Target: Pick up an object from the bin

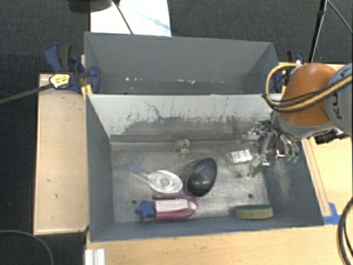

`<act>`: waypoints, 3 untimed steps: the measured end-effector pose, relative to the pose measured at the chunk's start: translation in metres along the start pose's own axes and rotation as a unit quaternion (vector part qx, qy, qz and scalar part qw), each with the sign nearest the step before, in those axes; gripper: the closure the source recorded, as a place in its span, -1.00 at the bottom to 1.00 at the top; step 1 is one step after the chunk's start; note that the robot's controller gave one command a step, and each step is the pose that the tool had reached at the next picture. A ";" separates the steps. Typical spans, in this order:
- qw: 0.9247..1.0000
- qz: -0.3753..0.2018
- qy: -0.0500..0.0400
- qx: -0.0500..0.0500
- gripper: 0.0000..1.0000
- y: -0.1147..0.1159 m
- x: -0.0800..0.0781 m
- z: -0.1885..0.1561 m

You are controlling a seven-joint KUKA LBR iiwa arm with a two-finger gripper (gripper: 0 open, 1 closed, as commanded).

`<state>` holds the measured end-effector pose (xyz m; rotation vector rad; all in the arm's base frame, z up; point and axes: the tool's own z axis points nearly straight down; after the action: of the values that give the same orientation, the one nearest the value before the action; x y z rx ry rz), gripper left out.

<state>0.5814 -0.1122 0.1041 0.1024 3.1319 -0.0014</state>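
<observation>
My gripper [263,154] hangs low over the right side of the bin, close to the right wall. Just to its left, a small silvery-white block [240,157] lies on the bin floor, touching or nearly touching the gripper; I cannot tell whether it is held. A dark egg-shaped thing [201,176] lies further left near the middle. A flat green sponge [253,212] rests by the front wall, below the gripper.
A white spoon-like scoop with a clear handle [161,180] and a purple-and-white tube with a blue end [167,207] lie at the front left. A small brownish bit [182,145] sits by the far wall. The arm's orange cover and cables stand above the right rim.
</observation>
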 end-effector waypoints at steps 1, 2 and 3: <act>1.000 0.015 0.003 -0.001 -1.00 0.030 0.002 0.003; 0.996 0.091 0.001 -0.001 -1.00 0.019 0.010 0.032; 0.996 0.089 0.001 0.000 -1.00 0.019 0.009 0.030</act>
<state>0.5738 -0.0925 0.0735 0.3805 3.1130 0.0003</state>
